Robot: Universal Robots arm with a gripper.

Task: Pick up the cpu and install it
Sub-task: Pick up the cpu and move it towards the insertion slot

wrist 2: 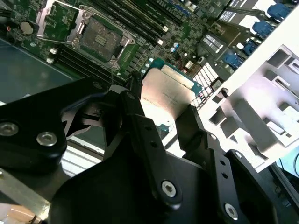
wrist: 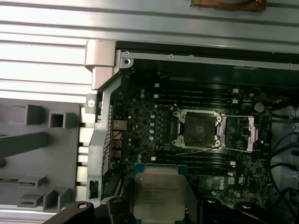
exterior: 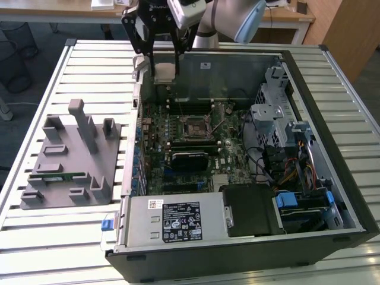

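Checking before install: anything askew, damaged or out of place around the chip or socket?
Nothing stands out. The gripper holds the cpu by two opposite edges, over the open case. The socket is empty, with its retaining frame swung open beside it. No damage shows on the chip's metal top.

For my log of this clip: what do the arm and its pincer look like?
The arm has rounded, pale silver-grey links. Its pincer is black, built from flat, angular linkage bars joined by silver screws, with two slim black fingers. A pale boxy unit sits at the wrist.
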